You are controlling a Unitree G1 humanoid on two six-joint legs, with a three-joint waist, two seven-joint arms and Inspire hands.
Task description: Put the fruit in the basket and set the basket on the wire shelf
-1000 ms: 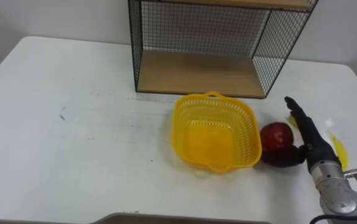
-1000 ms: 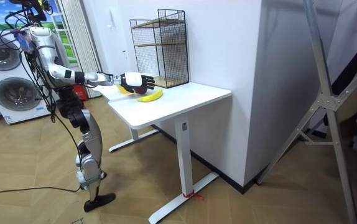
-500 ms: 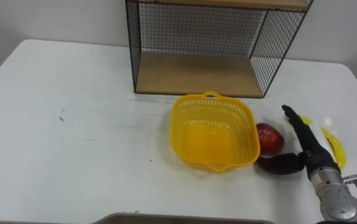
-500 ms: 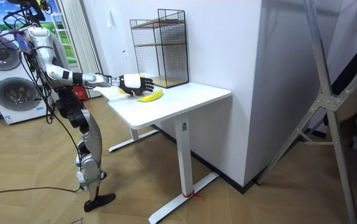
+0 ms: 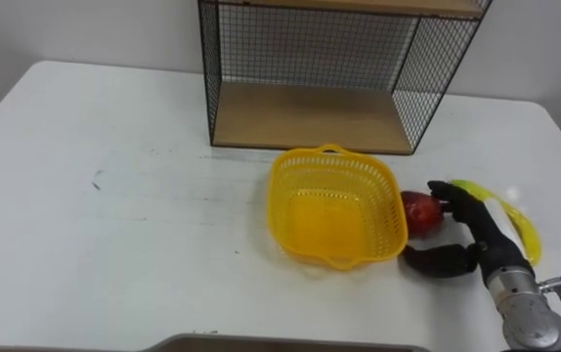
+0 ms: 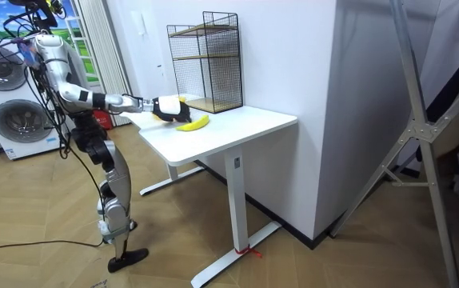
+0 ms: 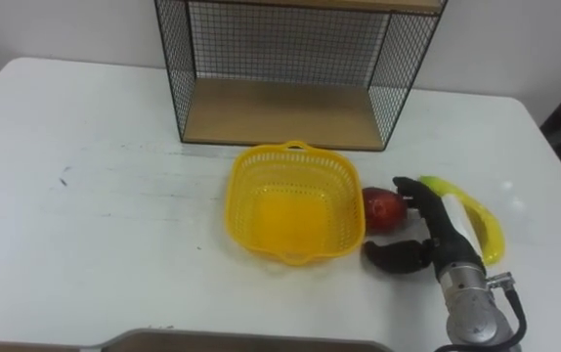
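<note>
The yellow basket (image 5: 378,196) sits empty on the white table (image 5: 114,225), and I place everything else from it. Just beyond the basket, against the wall, stands the wire shelf (image 5: 300,112), its wooden bottom board bare. The basket's small handle nearly reaches that board's front edge.

Just to the right of the basket lies the red apple (image 5: 417,212), touching the basket's outer wall or very close to it. My right hand (image 5: 484,238) comes in from the lower right and rests at the apple. My fingers (image 5: 447,194) are curled over the apple's top and far side. My thumb (image 5: 435,262) lies low on the near side, bent in toward the basket. The apple sits in the hollow between them. I think the fingers touch the fruit, though from here I cannot tell whether the thumb does.

Further right of the basket, past my hand, the banana (image 5: 522,227) lies on the table, partly behind my fingers.

In the room view I stand upright on the side of the basket away from the shelf, right arm stretched forward over the table.
</note>
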